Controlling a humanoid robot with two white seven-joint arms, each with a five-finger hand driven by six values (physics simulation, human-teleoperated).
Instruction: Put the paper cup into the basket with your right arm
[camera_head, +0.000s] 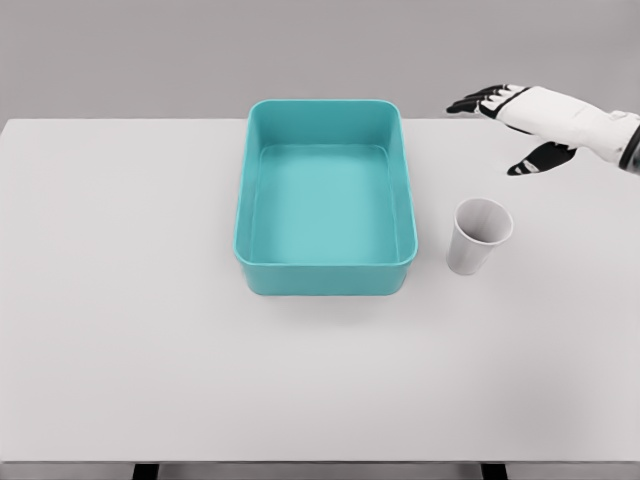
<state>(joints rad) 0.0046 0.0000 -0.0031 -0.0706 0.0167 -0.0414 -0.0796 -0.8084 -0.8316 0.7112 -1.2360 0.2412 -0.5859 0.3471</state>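
nearest the camera runs the front edge of a white table (150, 380), a broad pale surface that fills most of the head view, with two dark supports just showing beneath that edge. behind it stands a plain grey wall (200, 50).

counting what rests on the table: one basket, one paper cup, and nothing else on it. one hand is in view.

the basket (326, 274) is a teal rectangular tub with rounded corners and tall walls, set near the middle of the table with its long side running away from the camera. its inside shows only its own floor.

the paper cup (478, 236) is white and stands upright just to the right of the basket's near right corner, apart from the tub with a narrow strip of table between them. its open mouth faces up and a little toward the camera.

the right hand (520, 125) comes in from the picture's right edge on a white arm, up near the far right part of the table. its dark fingers (475, 102) are stretched out flat and spread toward the left, the thumb hanging lower, and they hold nothing.

the cup lies nearer the camera than the hand and a little to its left, well apart from it. no object sits between the hand and the cup, and only the basket's right wall stands between the cup and the tub's inside.
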